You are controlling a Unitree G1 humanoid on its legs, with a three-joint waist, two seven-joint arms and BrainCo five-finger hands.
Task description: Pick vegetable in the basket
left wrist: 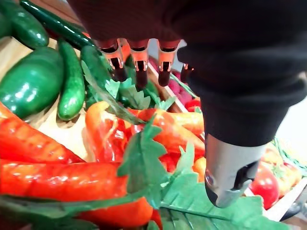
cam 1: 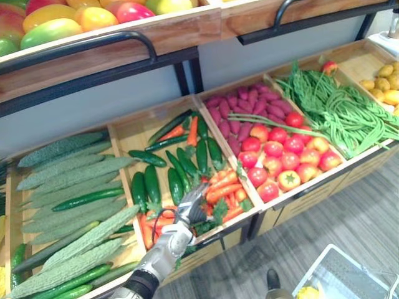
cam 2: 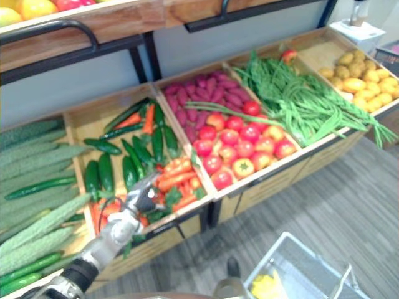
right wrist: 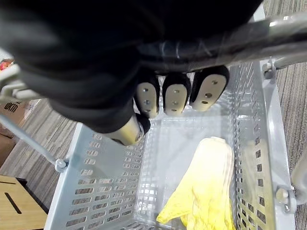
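Orange carrots [cam 1: 225, 187] with green leaf tops lie in the front of a wooden crate [cam 1: 131, 132], beside dark green cucumbers [cam 1: 153, 184]. My left hand [cam 1: 190, 202] reaches over the crate's front edge, open, its fingers [left wrist: 140, 64] straight just above the carrots [left wrist: 67, 184] and their leaves. Nothing is in that hand. A pale grey plastic basket [cam 1: 340, 271] hangs low at the right over the floor, with a yellow item [right wrist: 206, 196] lying in it. My right hand [right wrist: 173, 98] is shut on the basket's handle [right wrist: 283, 28].
Long bumpy green gourds [cam 1: 68, 187] fill the left crate. To the right lie purple roots [cam 1: 240, 109], red tomatoes [cam 1: 283, 156], green beans [cam 1: 340, 112] and yellow potatoes [cam 1: 383, 84]. A shelf of mangoes [cam 1: 75, 18] with a black rail overhangs the crates.
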